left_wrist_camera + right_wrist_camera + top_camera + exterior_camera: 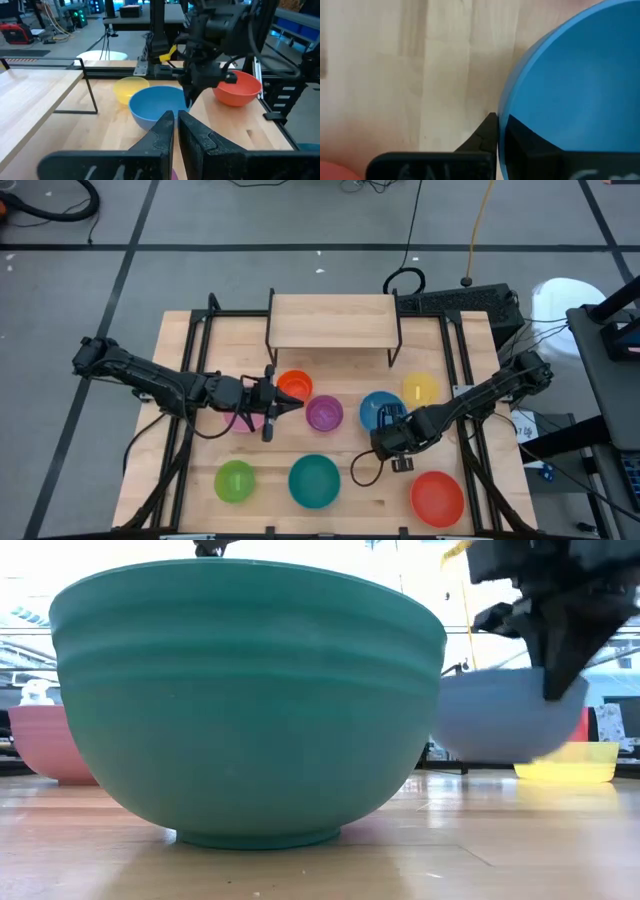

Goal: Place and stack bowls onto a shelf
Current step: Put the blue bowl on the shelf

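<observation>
1. Blue bowl is held above worktop at 5 o'clock from shelf.
2. Right claw is clamped on its rim; left claw is together, empty.
3. Light, stiff, slick plastic: thin rim pinch may slip.

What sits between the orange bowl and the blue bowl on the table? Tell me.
The purple bowl sits between the orange bowl and the blue bowl, as the high view shows. The right gripper is shut on the blue bowl's rim.

Right end effector clamped; left end effector closed.
</observation>
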